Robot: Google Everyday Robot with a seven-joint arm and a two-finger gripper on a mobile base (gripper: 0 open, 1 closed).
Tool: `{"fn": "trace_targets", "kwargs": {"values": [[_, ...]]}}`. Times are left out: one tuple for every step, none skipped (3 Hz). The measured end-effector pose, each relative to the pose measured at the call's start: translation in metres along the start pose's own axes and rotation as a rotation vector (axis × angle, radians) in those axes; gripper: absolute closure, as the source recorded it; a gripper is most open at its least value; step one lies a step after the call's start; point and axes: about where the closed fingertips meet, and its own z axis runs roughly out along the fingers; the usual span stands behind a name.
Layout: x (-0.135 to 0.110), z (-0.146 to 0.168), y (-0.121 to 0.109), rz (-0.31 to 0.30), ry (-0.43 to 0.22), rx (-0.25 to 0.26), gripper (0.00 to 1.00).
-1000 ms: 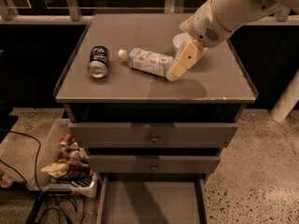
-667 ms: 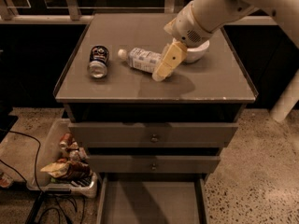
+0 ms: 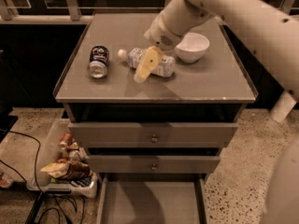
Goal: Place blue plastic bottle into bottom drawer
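1. One gripper (image 3: 144, 72) is over the bottle (image 3: 164, 67); its opening cannot be told.
2. One bottle lies on the cabinet (image 3: 205, 85), between one can (image 3: 98, 62) and one bowl (image 3: 192, 46).
3. One bottom drawer (image 3: 152, 203), open.

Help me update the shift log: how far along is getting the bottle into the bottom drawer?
Done: the lowest grey cabinet drawer stands pulled out. Under way: the robot's hand is over the small clear plastic bottle with the blue-white label, which lies on its side on the grey cabinet top, not lifted. Left: grasp, carry down, set it in the drawer.
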Motion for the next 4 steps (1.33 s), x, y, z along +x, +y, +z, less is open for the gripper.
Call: {"fn": "trace_targets", "kwargs": {"values": [[0.013,0.027,-0.014,0.024,0.039,-0.006,0.0],[0.036,0.037,-0.034,0.061,0.074,0.019,0.0],[0.053,0.036,-0.046,0.101,0.085,0.038,0.0],[0.054,0.036,-0.047,0.102,0.085,0.039,0.18]]}}
